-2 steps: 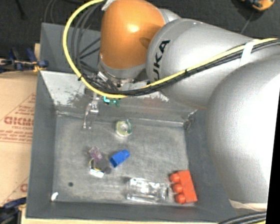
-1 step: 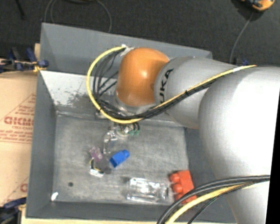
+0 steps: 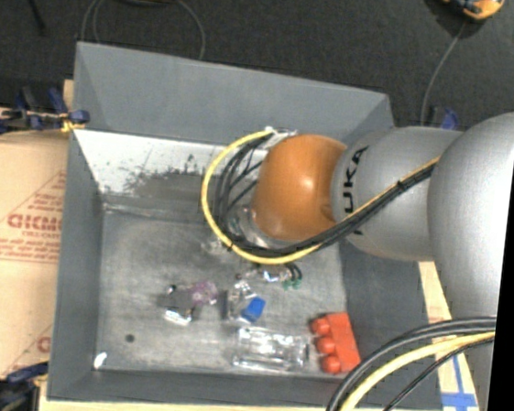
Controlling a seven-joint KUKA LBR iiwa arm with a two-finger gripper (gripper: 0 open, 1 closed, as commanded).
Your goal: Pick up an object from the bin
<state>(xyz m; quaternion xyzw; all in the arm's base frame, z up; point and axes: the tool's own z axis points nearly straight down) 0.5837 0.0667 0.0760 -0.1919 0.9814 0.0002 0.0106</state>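
The arm's orange domed wrist cover (image 3: 295, 191) hangs over the grey metal bin (image 3: 76, 253), and beneath it the gripper (image 3: 244, 283) sits up and to the left of the orange-red knobbed plastic block (image 3: 334, 340); whether it is spread or closed I cannot tell. Nearest to it lies a small blue piece (image 3: 253, 308), left of the block. A crumpled clear plastic packet (image 3: 268, 349) lies just beside the block's left end, and a purple-and-silver scrap (image 3: 194, 292) lies farther left.
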